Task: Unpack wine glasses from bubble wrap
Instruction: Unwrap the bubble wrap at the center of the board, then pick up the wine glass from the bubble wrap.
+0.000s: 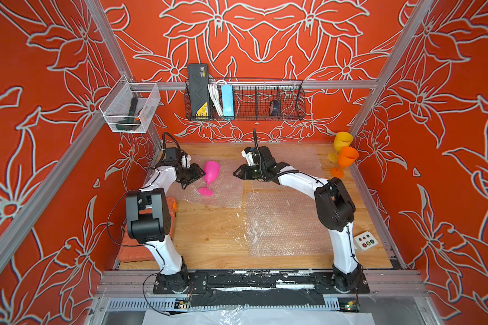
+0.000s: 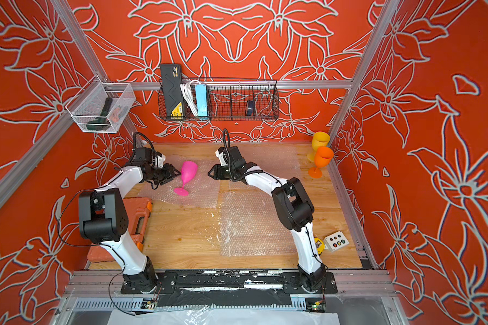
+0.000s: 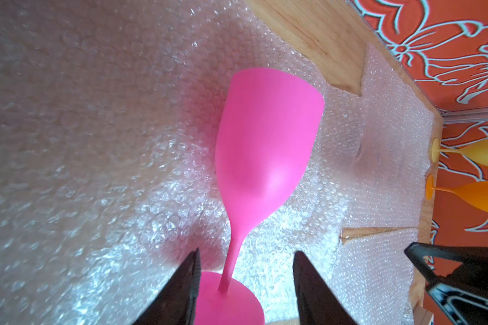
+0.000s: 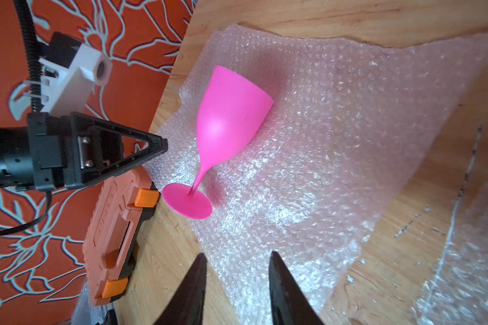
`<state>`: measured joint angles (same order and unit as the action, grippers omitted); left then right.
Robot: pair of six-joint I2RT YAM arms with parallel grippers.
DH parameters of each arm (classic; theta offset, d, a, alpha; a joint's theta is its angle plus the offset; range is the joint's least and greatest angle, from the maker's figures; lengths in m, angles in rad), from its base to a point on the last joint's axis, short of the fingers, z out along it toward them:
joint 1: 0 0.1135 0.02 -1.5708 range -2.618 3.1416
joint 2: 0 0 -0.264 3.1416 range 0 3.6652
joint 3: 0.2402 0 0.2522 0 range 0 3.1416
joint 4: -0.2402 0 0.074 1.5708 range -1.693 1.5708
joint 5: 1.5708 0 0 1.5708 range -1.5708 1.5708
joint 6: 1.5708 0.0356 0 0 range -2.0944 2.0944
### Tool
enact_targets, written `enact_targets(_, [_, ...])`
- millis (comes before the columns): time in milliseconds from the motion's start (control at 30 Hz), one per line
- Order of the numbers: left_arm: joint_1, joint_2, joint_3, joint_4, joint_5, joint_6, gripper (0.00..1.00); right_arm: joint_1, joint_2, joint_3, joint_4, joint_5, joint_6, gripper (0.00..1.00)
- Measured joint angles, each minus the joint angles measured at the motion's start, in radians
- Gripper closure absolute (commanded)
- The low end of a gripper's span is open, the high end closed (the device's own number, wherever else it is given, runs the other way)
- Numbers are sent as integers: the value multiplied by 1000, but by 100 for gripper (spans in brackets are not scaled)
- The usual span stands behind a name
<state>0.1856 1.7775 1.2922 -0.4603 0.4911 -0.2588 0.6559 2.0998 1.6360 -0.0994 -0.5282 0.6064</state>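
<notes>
— Beside the pink goblet point(image 1: 211, 171), how does the left gripper point(image 1: 201, 172) stand?

— Its jaws are parted and grasp nothing. From the left wrist camera the goblet's stem shows between the two fingertips point(image 3: 193, 261) with a gap on each side.

— And the right gripper point(image 1: 235, 174)?

— It hovers on the goblet's other side and points toward it, jaws likewise parted and empty.

— Where does the pink goblet lie?

— It lies on its side, fully uncovered, on a flat bubble wrap sheet point(image 1: 226, 197) at the left rear of the wooden table point(image 1: 209, 242). Its foot points toward the arm bases and its mouth toward the back wall.

— What lies farther out?

— A second sheet point(image 1: 282, 225) lies flat toward the front right and a third sheet point(image 1: 299, 160) at the rear. The yellow goblet point(image 1: 343, 140) and orange goblet point(image 1: 347, 157) stand upright, just beside each other, in the far right corner. An orange tool case point(image 2: 141, 213) sits at the table's left edge.
</notes>
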Motion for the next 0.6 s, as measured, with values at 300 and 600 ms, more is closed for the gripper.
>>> enact_targets(300, [-84,3,91,-77,-118,75,38,2,-31,-31,-19,-42,-25,62])
enact_targets(600, [-171,21,194,-127,-267,116,24,2,-124,-110,-100,-45,-103,57])
